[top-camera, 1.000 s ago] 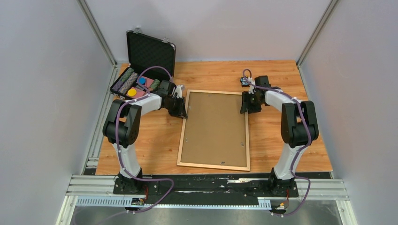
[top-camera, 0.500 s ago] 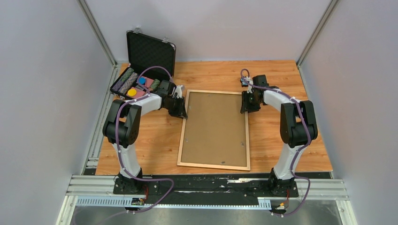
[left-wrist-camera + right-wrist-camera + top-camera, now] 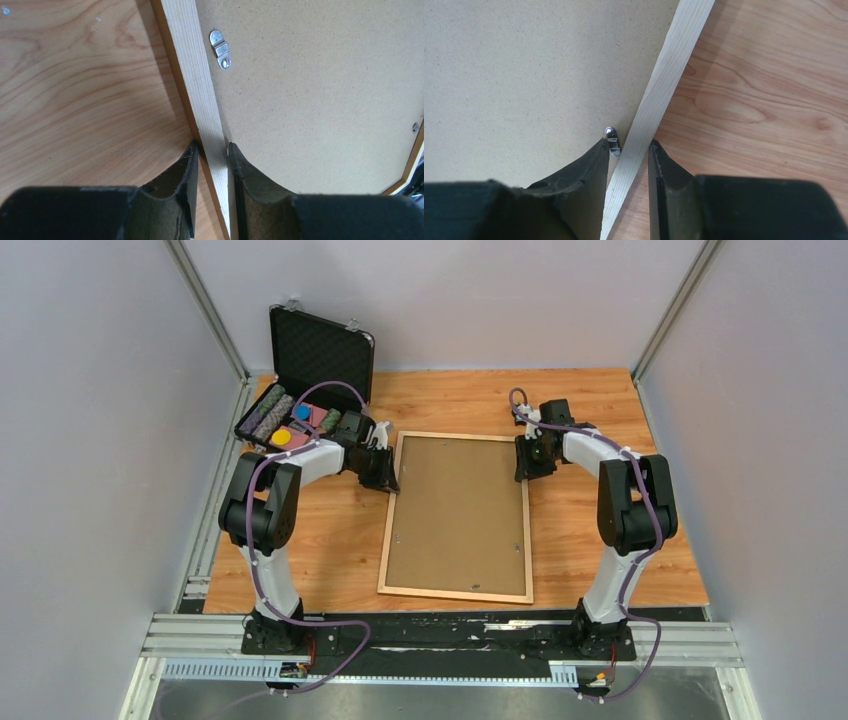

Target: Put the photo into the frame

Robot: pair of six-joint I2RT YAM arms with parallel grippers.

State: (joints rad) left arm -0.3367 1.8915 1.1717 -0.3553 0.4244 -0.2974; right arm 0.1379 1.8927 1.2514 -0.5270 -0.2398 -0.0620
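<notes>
The frame [image 3: 196,85] lies long axis near-to-far between the arms. The left gripper [image 3: 212,150] clamps its left rail; the right gripper [image 3: 629,147] straddles the right rail, grip uncertain.

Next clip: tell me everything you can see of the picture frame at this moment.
The frame is a large rectangle of thin pale wooden moulding, lying flat, back up, on the table. A brown backing board fills it, with small metal clips by the rails. The left claw pinches its left rail near the far corner; the right claw straddles the right rail opposite.
</notes>
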